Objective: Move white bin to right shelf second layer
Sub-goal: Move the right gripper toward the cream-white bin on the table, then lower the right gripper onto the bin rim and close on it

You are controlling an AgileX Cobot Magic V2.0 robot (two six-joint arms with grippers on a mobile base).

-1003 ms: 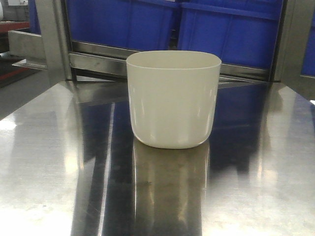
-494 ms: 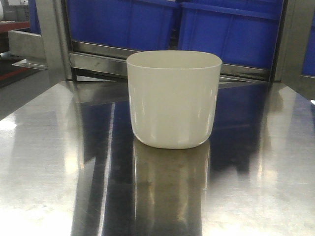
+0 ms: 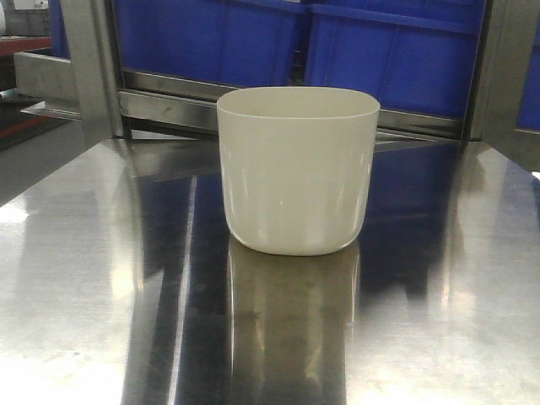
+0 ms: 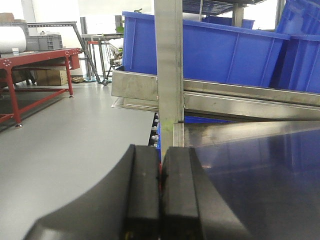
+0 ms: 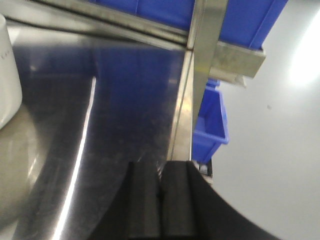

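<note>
On the desk the white bin sits untouched, left pincer and right pincer both pressed together empty, so nothing's done yet.

Mirror-polished stainless-steel desk, reflecting the large blue plastic crates racked behind it on a steel shelf frame with a square upright post. Smooth grey floor. Red metal-framed workbench at far left, brown cardboard boxes beneath it, bright white light beyond.
</note>
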